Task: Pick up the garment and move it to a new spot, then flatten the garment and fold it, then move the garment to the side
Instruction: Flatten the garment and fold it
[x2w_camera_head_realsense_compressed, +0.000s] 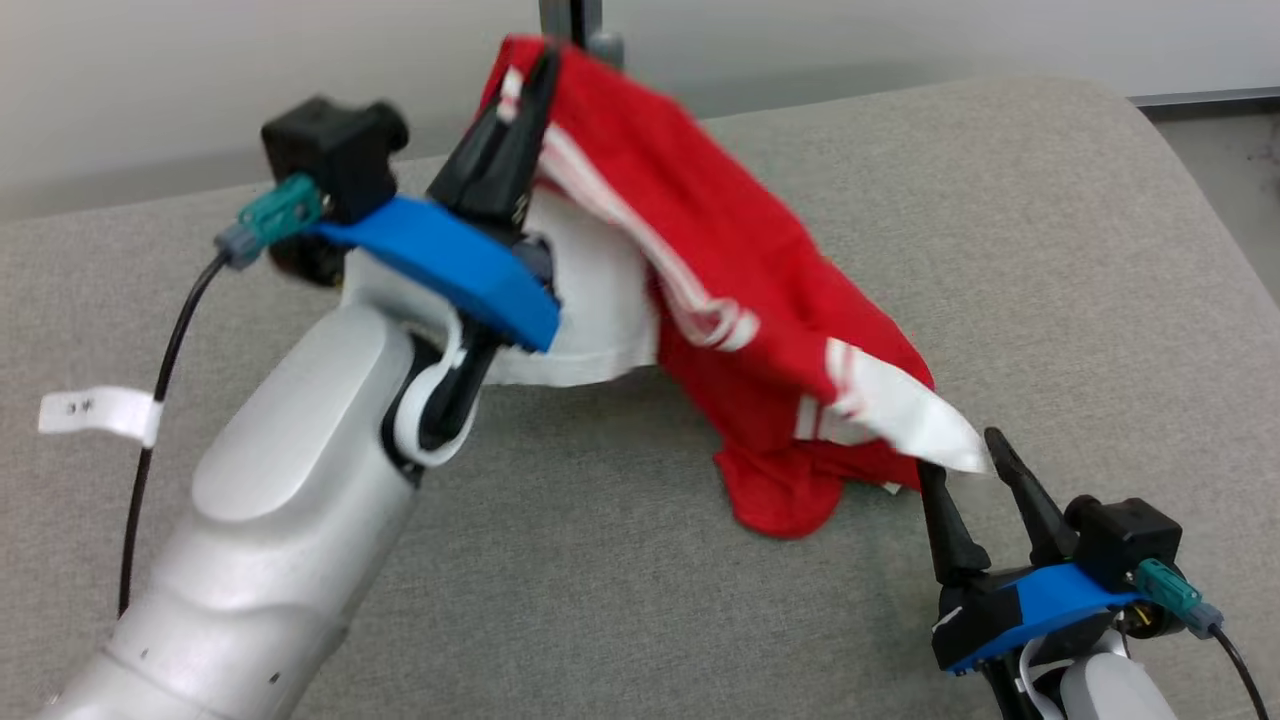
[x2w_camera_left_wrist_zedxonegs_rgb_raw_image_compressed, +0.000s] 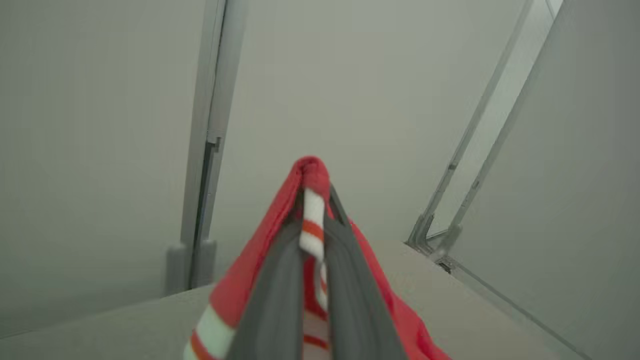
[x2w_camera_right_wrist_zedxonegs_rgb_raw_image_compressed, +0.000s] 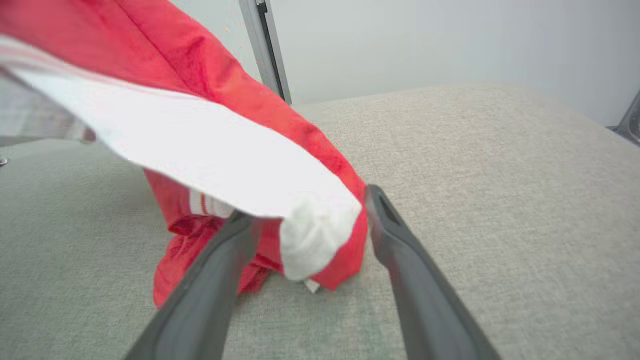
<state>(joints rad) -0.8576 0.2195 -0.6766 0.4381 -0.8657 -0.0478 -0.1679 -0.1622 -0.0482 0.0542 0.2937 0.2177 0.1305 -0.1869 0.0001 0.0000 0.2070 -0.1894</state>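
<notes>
Left gripper (x2w_camera_head_realsense_compressed: 535, 75), at the upper middle of the head view, is clamped on a top edge of the garment (x2w_camera_head_realsense_compressed: 730, 270), which is red with white bands. It holds that end high, so the cloth hangs open and slopes down toward the lower right. The lowest folds rest on the grey cushion (x2w_camera_head_realsense_compressed: 1050, 250) just below the frame's centre.

Right gripper (x2w_camera_head_realsense_compressed: 960, 455), at the lower right, has its fingers spread wide and holds nothing. A white corner of the cloth hangs right at its tips, and in the right wrist view that corner sits between the two fingers. The corner is blurred there, so I cannot tell whether it touches either finger.

I judge the spread fingers are staying open, while the left gripper is about to release the garment onto the cushion.
</notes>
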